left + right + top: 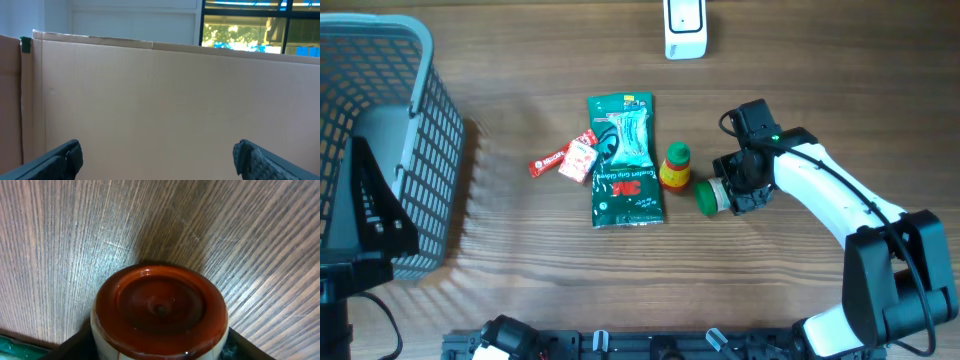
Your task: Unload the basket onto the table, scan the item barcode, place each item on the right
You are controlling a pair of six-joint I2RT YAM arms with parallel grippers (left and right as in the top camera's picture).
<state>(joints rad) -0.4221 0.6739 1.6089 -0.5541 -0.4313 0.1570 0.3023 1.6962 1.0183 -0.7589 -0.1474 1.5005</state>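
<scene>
Reaches with the right gripper from the right side to a small bottle on the wooden table. Finds this bottle lying on its side in the right half of the table, with the green cap pointing left and the rest of the body covered by the gripper in the overhead view. Shows in the right wrist view the round red-brown bottom very near, with a pale wall under it and one dark finger at each lower corner, so at both sides of the bottle. Has the jaws at a middle width, close against the bottle; cannot tell if pressing it or only beside it.

Notes just left of this bottle a second bottle, with green top and yellow and red label, near it but apart as far as visible. Notes further left a green packet lying flat, and just beside its left edge some small red packets. Notes at the far edge of the table a white scanner, well apart from the small bottle.

Holds the left gripper wide open, with its two dark fingers at the lower corners of the left wrist view. Faces there a plain cardboard wall, with a window above it. Has a grey basket at the left end of the table, and the dark left arm next to it.
</scene>
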